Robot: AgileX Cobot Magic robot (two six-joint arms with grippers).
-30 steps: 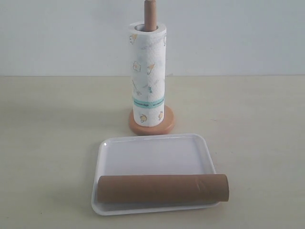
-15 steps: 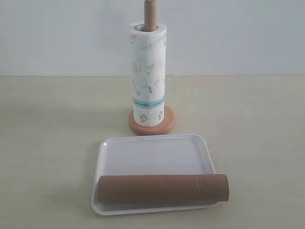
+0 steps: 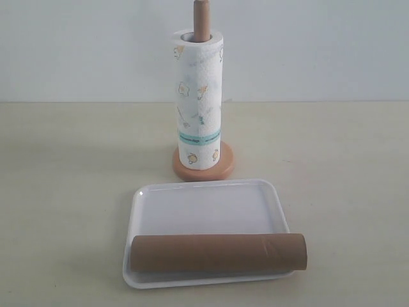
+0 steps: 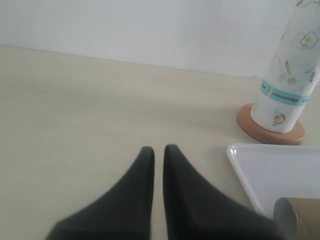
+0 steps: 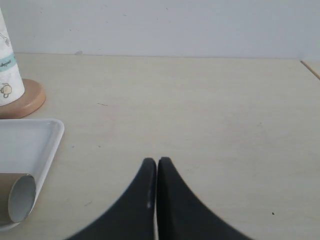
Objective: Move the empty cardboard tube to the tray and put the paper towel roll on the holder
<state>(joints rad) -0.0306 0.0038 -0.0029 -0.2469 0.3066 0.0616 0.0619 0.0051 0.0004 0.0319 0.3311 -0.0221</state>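
The brown cardboard tube (image 3: 218, 252) lies across the near side of the white tray (image 3: 204, 204), its right end overhanging the rim. The paper towel roll (image 3: 199, 99) stands upright on the wooden holder (image 3: 202, 18), whose pole tip sticks out above it and whose disc base (image 3: 223, 166) shows below. Neither gripper appears in the exterior view. In the left wrist view my left gripper (image 4: 158, 149) hovers over bare table beside the tray (image 4: 270, 175), shut and empty; the roll (image 4: 290, 85) and tube end (image 4: 295, 222) are visible. My right gripper (image 5: 157, 161) is shut and empty, to the side of the tray (image 5: 30, 145) and tube end (image 5: 20, 197).
The light wooden tabletop (image 3: 332, 166) stretches around the tray and holder, with a white wall (image 3: 319, 45) behind. A table edge (image 5: 310, 69) shows at the far corner of the right wrist view.
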